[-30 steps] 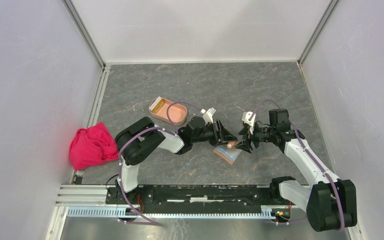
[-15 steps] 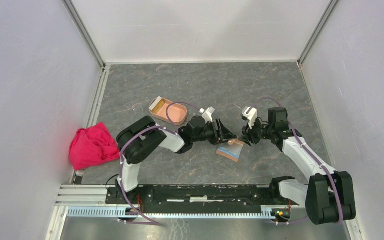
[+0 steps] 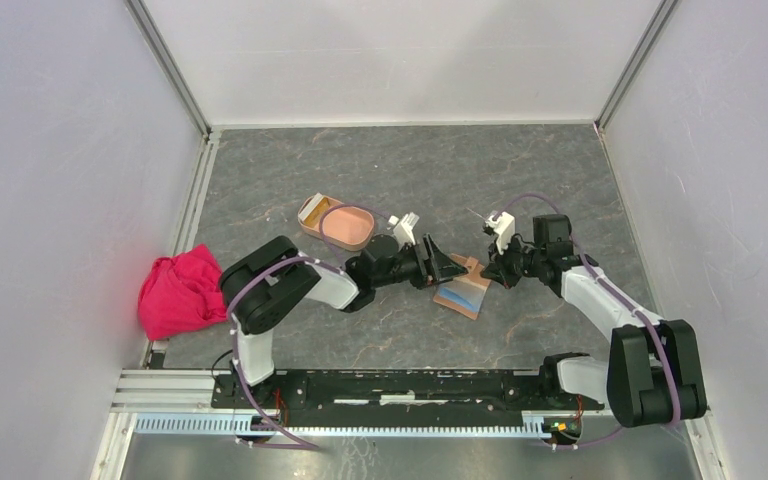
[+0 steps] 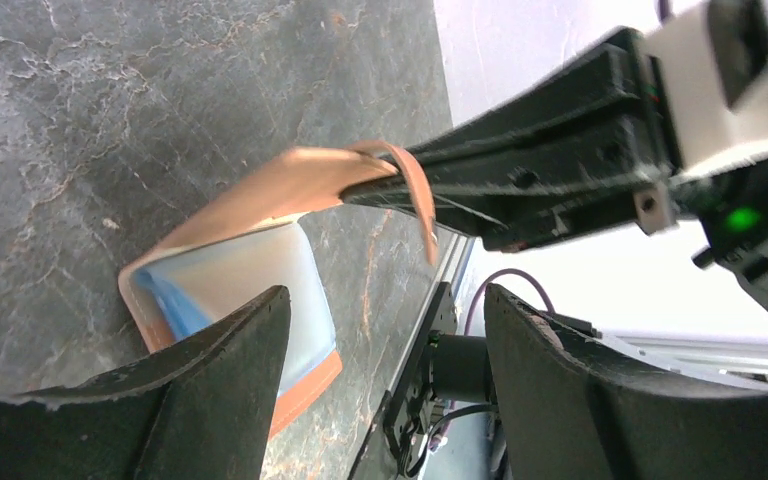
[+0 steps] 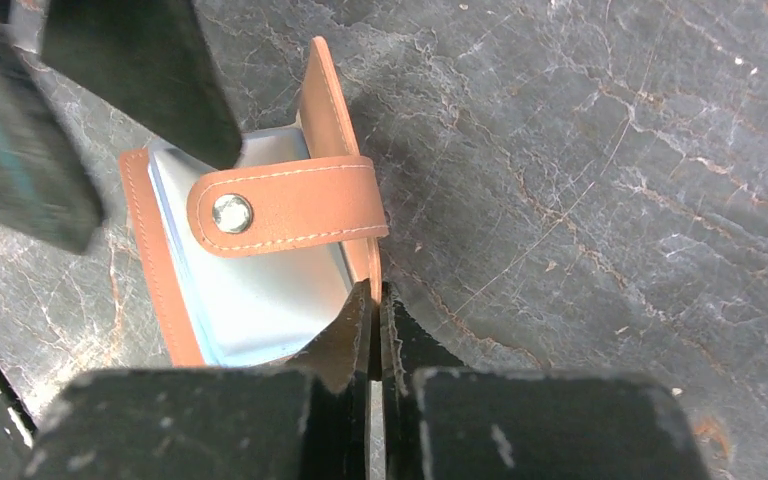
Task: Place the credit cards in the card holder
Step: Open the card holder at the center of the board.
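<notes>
A card looks to be in the card holder (image 3: 348,227) already, the brown wallet (image 3: 463,293) on the counter (image 3: 380,160): it sits inside the wallet, right jaws clenched on its flap (image 5: 322,95), left jaws spread beside it.

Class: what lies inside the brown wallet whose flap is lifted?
A pale card with a blue edge shows inside the wallet. The snap strap crosses it, and any cards beneath it are covered.

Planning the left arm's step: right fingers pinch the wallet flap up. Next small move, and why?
Probably ease the open left fingers around the pale blue card: the right fingers hold the wallet flap raised, so it lies exposed.
</notes>
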Action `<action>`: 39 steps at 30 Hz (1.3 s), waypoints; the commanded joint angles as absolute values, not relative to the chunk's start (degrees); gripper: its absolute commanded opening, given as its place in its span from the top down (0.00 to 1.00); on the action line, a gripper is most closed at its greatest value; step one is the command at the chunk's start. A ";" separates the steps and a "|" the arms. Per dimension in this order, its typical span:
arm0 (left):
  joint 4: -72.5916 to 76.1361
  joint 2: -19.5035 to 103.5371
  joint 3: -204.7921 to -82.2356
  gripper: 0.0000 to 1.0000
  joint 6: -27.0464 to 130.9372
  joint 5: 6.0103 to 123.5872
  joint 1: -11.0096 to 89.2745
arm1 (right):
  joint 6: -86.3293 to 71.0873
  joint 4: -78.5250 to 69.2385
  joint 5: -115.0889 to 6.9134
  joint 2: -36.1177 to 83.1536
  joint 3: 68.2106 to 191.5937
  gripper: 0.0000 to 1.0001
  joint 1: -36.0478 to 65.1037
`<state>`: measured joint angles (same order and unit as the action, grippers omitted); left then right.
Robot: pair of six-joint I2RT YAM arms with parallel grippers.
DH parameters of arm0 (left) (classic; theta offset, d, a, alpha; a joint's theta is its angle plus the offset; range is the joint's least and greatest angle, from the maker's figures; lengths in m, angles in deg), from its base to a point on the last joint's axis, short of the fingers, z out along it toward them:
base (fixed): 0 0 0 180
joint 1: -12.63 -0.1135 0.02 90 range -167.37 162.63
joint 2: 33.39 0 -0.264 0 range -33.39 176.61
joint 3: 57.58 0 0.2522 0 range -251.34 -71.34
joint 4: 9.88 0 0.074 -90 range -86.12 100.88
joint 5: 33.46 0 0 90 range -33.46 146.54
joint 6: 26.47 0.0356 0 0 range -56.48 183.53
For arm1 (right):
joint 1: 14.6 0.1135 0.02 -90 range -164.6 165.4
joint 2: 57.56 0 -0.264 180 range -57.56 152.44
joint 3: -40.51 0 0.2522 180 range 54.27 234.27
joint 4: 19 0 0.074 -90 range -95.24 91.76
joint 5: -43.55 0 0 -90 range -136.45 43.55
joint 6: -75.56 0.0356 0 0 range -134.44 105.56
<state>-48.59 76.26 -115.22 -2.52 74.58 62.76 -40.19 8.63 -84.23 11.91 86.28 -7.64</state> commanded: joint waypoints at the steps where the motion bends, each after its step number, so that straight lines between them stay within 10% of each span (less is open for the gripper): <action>1: -56.44 69.52 -110.54 0.23 2.77 71.14 62.50 | -35.32 6.24 -86.18 13.54 86.10 1.00 -8.71; 15: -58.63 59.17 -104.14 0.46 3.93 66.18 66.14 | -20.00 -2.19 -88.72 10.65 82.02 1.00 -10.19; 26: -64.53 73.64 -108.68 0.70 -1.74 63.37 68.27 | -9.08 -7.67 -88.17 15.76 80.19 1.00 -10.92; 39: -41.48 80.89 -118.35 0.70 0.55 56.72 67.71 | -10.64 -6.82 -87.55 15.95 80.72 0.94 -10.95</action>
<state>-50.54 79.16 -116.29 -0.48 60.66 68.20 -10.23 -5.60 -87.88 16.11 80.68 -10.87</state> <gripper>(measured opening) 0.290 0.052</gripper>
